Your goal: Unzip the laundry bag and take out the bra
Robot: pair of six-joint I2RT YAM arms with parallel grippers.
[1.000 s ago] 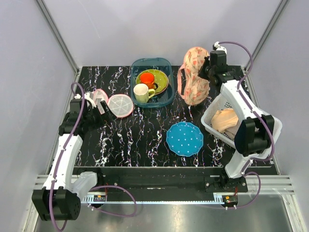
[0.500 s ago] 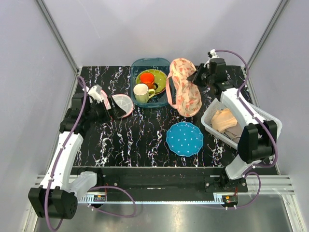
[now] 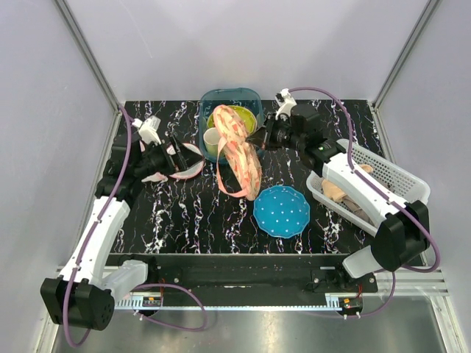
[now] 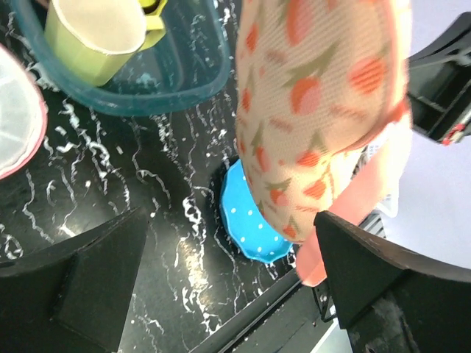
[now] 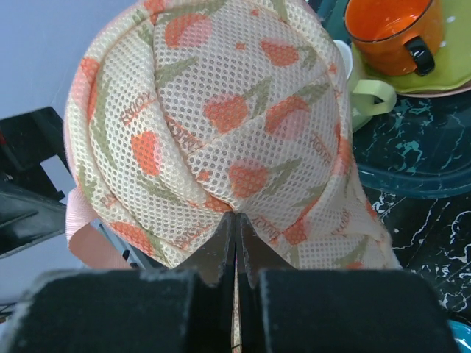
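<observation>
The laundry bag (image 3: 239,151), peach mesh with red and green prints and a pink strap, hangs in the air between the teal tub and the blue plate. My right gripper (image 3: 259,139) is shut on its top edge. In the right wrist view the closed gripper (image 5: 235,220) pinches the mesh of the bag (image 5: 213,110). My left gripper (image 3: 179,158) is open and empty, just left of the bag. In the left wrist view the gripper (image 4: 229,228) has its jaws wide apart, with the bag (image 4: 316,110) hanging ahead at the right. The bra is hidden.
A teal tub (image 3: 228,94) at the back holds a green plate, an orange cup (image 5: 386,29) and a cream mug (image 4: 96,37). A blue dotted plate (image 3: 282,211) lies in front. A white basket (image 3: 390,173) with clothes stands at the right. A white mesh pink-rimmed piece (image 3: 194,165) lies under the left gripper.
My right arm swung the bag left from the back right to beside the tub. My left gripper moved right, towards the bag.
</observation>
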